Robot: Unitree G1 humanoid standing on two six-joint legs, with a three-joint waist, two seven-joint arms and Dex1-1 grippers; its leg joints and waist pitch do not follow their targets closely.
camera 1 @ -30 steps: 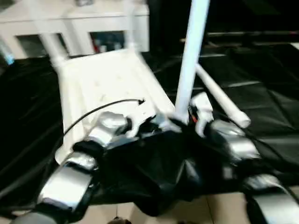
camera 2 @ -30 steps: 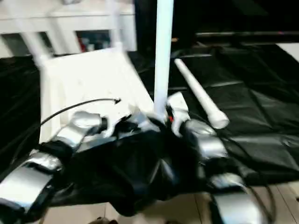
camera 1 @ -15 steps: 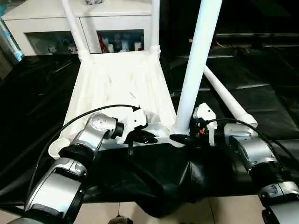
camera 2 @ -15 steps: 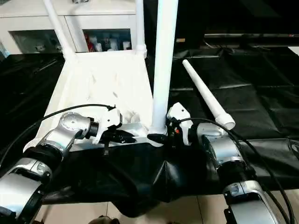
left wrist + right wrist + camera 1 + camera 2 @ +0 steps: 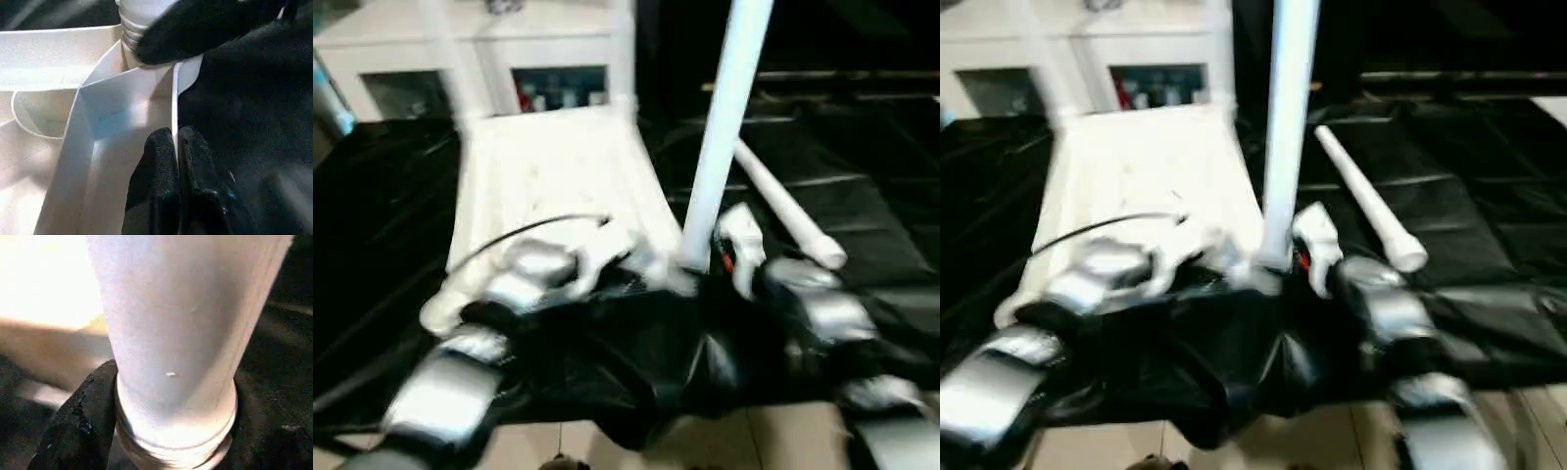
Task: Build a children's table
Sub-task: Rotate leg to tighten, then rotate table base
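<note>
two far legs stand in the inverted tabletop, left hand pinched on its rim, right hand clasping the third leg at its socket, fourth leg loose on the worktop, near-left socket apparently unfilled.

Both forearms are silver, rounded metal shells in segments, with black bands at the joints between them. Each wrist ends in a white housing: the one on the left hand has a thin black cable arching back over it toward the forearm, and the one on the right hand shows a small red mark on its inner face. The fingers are matte black, thick and blunt-tipped, with a slightly rough, rubbery surface.
</note>
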